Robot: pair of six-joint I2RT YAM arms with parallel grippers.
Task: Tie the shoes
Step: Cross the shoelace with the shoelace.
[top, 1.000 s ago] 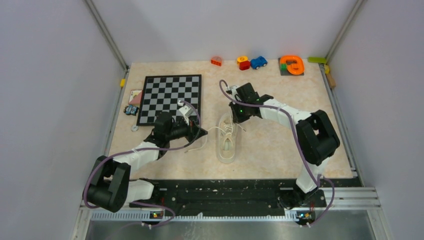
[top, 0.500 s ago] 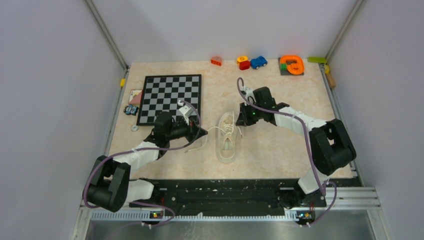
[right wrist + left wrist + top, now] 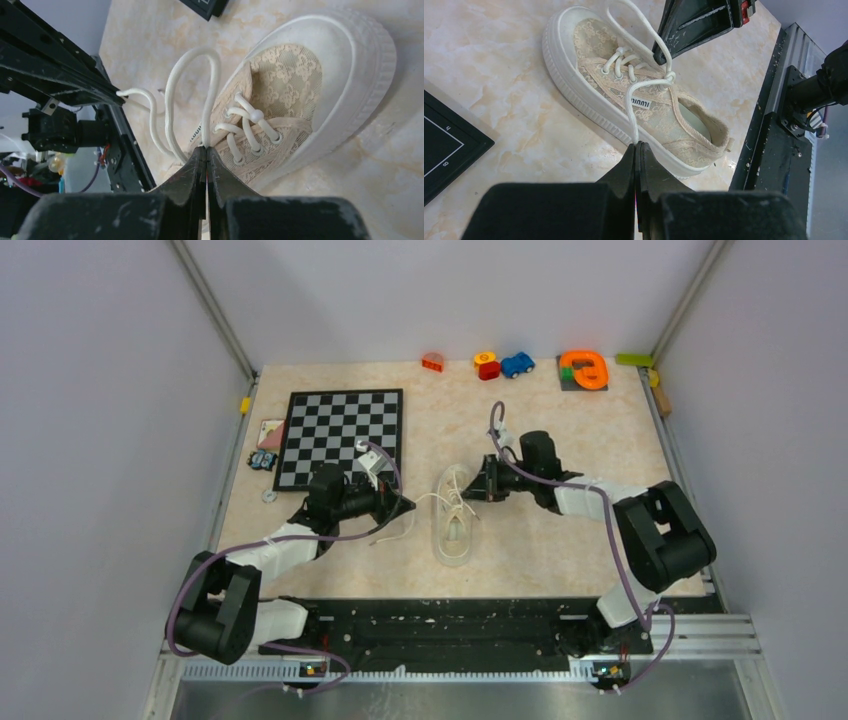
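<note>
On the tabletop (image 3: 499, 100), left tool (image 3: 638, 147) and right tool (image 3: 206, 149) each clamped the sneaker (image 3: 659, 117) laces (image 3: 628, 112); steady, even outward pulls looked wisest.

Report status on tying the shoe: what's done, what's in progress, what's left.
Done: the laces appear crossed in a first knot on the sneaker. In hand: left claw and right claw are each shut on a lace strand, on opposite sides of the sneaker. Left: no bow shows; loops to form and cinch.

Sneaker lace (image 3: 628, 112) in clamped left claw (image 3: 638, 147)
</note>
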